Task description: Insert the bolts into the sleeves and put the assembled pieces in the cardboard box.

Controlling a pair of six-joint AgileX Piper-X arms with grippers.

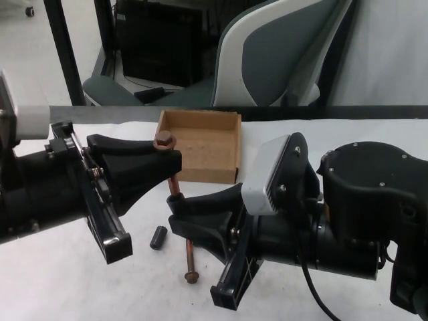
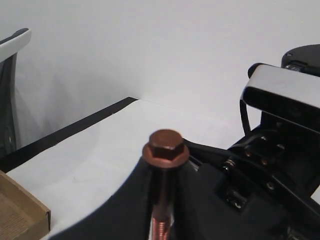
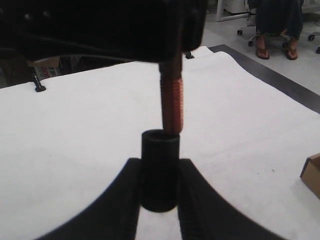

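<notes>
My left gripper (image 1: 168,160) is shut on a copper bolt (image 1: 172,180), which hangs upright with its hex head (image 2: 165,146) on top. Directly beneath it my right gripper (image 1: 179,210) is shut on a black sleeve (image 3: 160,170), held upright with its bore facing up. The bolt's threaded tip (image 3: 172,107) sits at the sleeve's far rim, just at the mouth. A second copper bolt (image 1: 190,261) and a loose black sleeve (image 1: 158,237) lie on the white bench. The cardboard box (image 1: 200,175) stands behind the grippers.
The bench's dark back edge (image 1: 267,112) runs behind the box, with a grey chair (image 1: 281,53) beyond it. White bench surface lies open to the left front and around the loose parts.
</notes>
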